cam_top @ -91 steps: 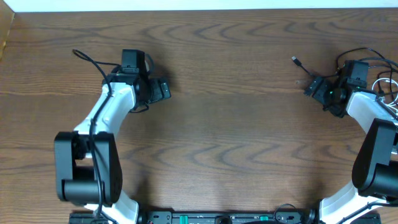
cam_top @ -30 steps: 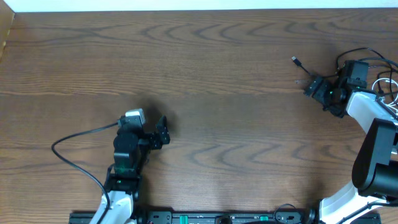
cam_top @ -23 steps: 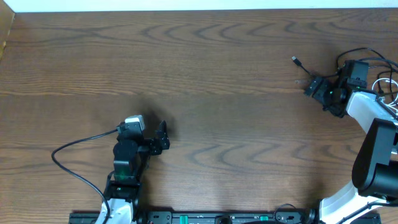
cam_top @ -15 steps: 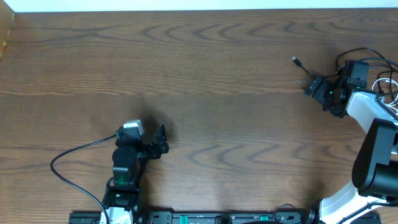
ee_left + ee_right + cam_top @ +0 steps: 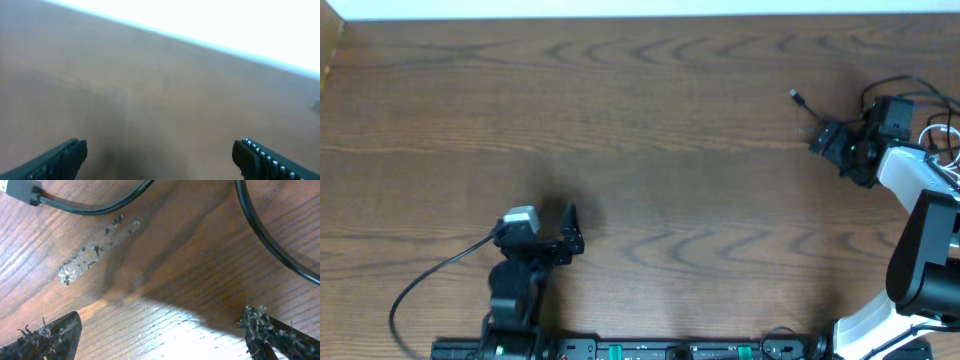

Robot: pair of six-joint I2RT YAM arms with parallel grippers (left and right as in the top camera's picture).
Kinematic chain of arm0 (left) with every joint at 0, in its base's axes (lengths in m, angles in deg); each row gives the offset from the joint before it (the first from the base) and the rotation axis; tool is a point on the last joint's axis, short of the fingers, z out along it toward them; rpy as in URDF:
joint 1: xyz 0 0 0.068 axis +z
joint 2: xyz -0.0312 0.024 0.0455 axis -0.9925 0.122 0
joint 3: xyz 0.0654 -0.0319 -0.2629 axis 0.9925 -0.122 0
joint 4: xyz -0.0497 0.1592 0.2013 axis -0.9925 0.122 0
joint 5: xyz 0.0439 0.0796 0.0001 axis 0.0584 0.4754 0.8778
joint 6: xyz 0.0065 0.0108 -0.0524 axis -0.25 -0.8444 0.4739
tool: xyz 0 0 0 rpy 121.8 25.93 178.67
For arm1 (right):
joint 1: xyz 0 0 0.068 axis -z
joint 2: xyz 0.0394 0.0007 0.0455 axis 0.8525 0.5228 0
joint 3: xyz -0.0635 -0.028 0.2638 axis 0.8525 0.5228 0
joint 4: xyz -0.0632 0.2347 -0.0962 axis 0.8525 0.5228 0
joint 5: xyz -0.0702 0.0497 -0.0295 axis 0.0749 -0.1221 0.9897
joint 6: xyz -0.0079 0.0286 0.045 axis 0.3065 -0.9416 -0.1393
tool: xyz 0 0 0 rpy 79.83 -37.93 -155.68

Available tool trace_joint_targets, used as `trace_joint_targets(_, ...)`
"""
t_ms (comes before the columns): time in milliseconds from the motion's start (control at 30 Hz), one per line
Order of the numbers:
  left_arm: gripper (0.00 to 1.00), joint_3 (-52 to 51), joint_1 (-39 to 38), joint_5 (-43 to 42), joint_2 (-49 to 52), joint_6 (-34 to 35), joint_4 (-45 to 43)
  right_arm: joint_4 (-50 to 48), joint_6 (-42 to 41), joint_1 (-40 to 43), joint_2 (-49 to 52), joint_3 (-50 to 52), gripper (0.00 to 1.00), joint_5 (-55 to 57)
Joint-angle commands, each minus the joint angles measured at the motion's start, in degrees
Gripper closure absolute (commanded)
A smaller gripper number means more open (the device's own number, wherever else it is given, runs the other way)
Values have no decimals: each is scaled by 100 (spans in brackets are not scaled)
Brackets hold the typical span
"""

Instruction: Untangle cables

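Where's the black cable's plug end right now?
In the overhead view, the black cable's plug lies on the table at the far right side, just beyond the open right gripper, untouched. The right wrist view shows it at its top-left corner.

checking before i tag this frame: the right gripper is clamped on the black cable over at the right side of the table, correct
Not quite: the right gripper is open and holds nothing. The right wrist view shows its fingers wide apart with bare wood between them, while the black cable lies on the table beyond them. It is at the right side of the table, as you say.
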Motion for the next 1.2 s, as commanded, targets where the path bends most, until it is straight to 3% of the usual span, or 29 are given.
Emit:
trace_joint_targets(0,2,-50,24,184,-1014,-251,275,98,-129,-28,251,133,1,-146)
trace_joint_targets(267,2,-50,74,221,-977,-605,306,101,-129,-28,251,133,1,-144)
trace_joint_targets(1167,2,-50,74,223,-949,-612,295,101,-129,-28,251,133,1,-146)
